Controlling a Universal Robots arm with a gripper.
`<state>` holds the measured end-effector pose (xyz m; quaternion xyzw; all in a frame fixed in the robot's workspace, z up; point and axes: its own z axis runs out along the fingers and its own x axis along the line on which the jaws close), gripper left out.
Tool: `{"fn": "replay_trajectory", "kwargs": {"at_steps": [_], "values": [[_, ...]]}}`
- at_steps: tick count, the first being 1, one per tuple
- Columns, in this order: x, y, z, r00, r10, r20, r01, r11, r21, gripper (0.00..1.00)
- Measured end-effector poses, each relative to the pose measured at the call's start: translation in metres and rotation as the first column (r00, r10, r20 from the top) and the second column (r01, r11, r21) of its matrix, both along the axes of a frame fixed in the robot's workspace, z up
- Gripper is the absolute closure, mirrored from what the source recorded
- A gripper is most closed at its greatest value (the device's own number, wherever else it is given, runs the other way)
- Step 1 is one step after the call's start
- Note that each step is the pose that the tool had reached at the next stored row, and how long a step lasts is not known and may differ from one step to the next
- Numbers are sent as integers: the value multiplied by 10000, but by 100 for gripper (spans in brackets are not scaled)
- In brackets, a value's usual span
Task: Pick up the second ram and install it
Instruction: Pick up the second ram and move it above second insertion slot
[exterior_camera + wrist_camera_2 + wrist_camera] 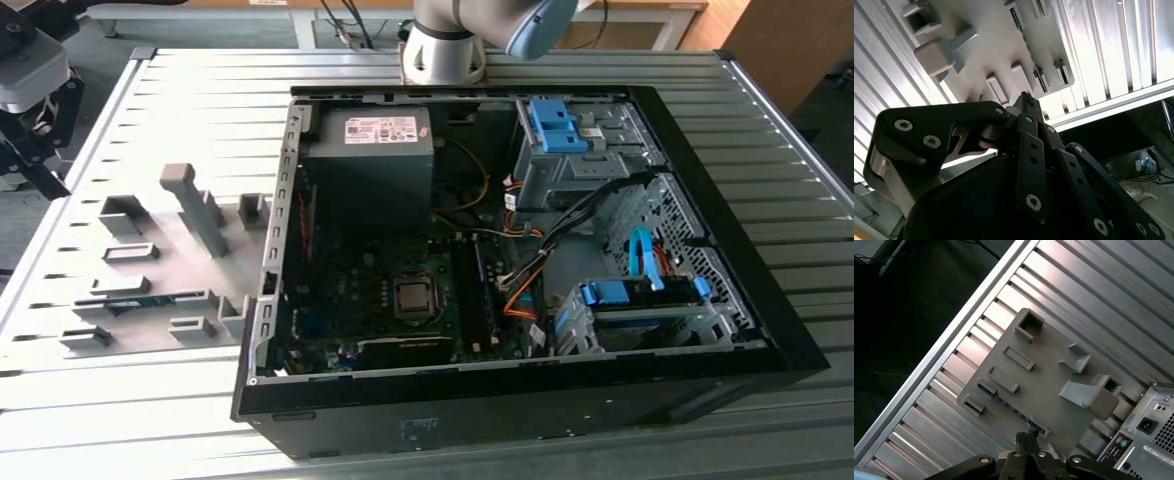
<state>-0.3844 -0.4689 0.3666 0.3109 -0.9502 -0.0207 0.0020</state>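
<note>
While it hangs closed tight with nothing in its grip, the black metal-linkage end effector is seen in both wrist views poised over a flat grey plastic fixture plate on the ribbed aluminium bench. We find the long, thin, dark circuit-board stick that is the second ram standing on edge in a row of low grey holders on that plate, directly below the end effector and running away from its tip. The tip does not touch the stick; it is well clear of it.

A tall grey hammer-shaped post rises from the plate on the far side of the ram from the end effector. Past the plate's edge, near the end effector, we see the silver rear panel of an open black computer case. In the exterior view the case lies on its side on the bench with its dark green motherboard exposed, and the pale grey base of the robot arm stands behind the case.
</note>
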Motion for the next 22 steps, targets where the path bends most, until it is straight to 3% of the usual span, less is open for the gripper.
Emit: {"fn": "replay_trajectory", "kwargs": {"at_steps": [12, 17, 22], "values": [[0, 0, 0, 10000, 75, 1, -75, 10000, 0, 89], [0, 0, 0, 9986, 531, 0, -531, 9986, 0, 89], [0, 0, -1, 9928, 1200, 0, -1200, 9928, 0, 89]]}}
